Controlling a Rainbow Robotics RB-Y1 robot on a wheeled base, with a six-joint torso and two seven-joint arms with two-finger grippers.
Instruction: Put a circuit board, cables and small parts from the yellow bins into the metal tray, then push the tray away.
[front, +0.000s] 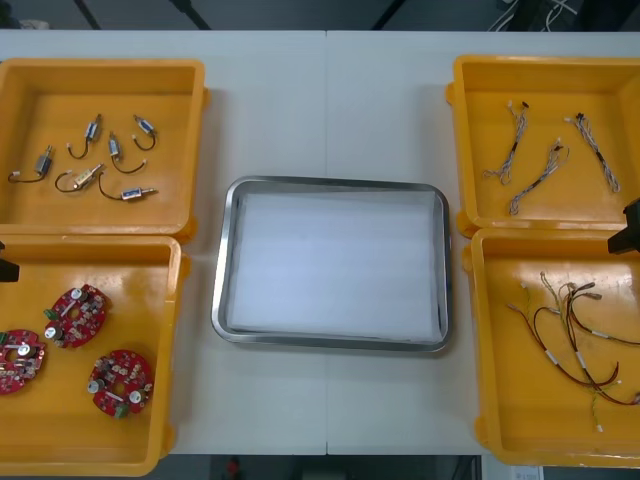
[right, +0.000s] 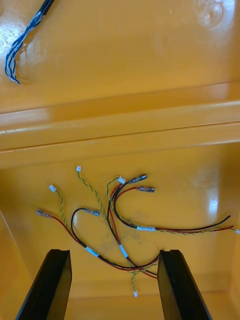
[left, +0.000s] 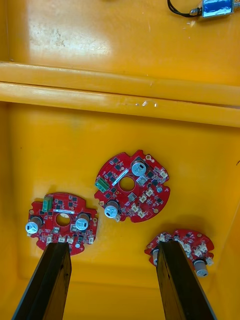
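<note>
black fingers of the left tool stand apart: open, gripping nothing. it hovers over the near left yellow bin. three round red circuit boards lie flat on that bin's floor, apart from one another, none stacked. middle board sits just beyond the gap between the fingers. second board lies at the tip of one finger. third board is partly hidden behind the tip of the other finger.

right tool: also open, fingers spread, gripping nothing, over the near right yellow bin. loose cables lie on the bin floor just past the fingertips: red, black and twisted yellow strands with white tags and small end connectors. strands cross each other; cannot tell how many separate pieces.

far left yellow bin: several small metal parts, each with a short dark wire, scattered on the floor.

far right yellow bin: a few thin twisted cables lying apart. right wrist view shows the end of a blue and white one beyond the wall between the two right bins.

metal tray: middle of the desk, between the two bin pairs, shiny rim, white inside, just beside the right-hand bins.
</note>
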